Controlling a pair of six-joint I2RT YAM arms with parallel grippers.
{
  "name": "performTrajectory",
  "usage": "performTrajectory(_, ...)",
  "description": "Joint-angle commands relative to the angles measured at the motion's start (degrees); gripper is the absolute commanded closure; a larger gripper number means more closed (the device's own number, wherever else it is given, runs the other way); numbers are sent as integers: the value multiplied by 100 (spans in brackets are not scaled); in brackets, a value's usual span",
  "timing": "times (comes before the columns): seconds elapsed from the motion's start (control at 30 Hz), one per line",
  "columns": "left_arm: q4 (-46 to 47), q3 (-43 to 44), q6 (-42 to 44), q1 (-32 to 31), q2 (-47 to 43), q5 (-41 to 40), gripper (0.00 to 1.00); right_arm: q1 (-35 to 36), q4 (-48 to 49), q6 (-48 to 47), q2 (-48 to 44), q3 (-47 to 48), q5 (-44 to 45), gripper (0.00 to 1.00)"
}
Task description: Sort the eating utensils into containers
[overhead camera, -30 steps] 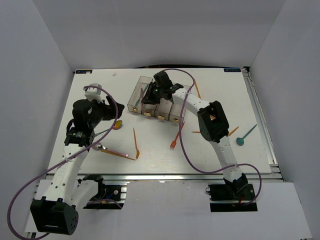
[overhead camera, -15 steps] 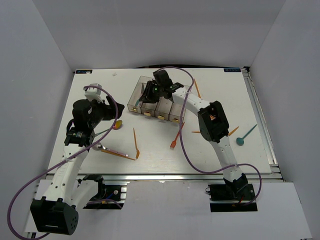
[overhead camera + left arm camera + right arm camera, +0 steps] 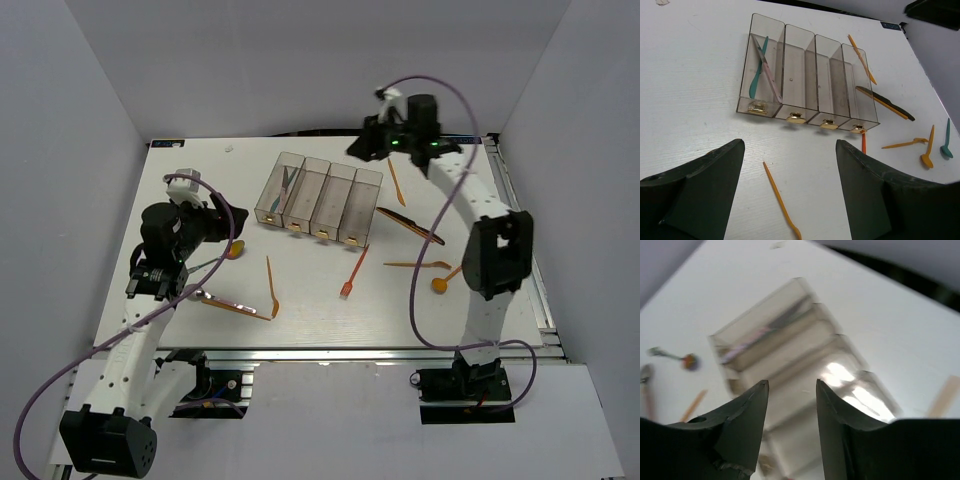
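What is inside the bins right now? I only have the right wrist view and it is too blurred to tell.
Observer: The leftmost bin holds a teal utensil and a pale one; the other three look empty.
Operator: Any loose utensils close to the bins?
Observer: An orange fork lies just off the tag end of the rightmost bin.
Operator: Is the left arm holding anything?
Observer: No, the left fingers are apart with nothing between them.
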Motion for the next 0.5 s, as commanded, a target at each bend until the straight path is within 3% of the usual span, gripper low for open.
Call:
performTrajectory(0.0,131,-41,-54,22,-164,185,16,-623,-41,-1385,-303,-458,732,50)
performTrajectory(0.17,166,-50,-89,22,-164,282,16,-729,-437,-2028,91,-345,2296,43)
performTrajectory(0.47,158,-67,-72,22,-138,256,16,-720,-868,-1826,1409,780,3362,43)
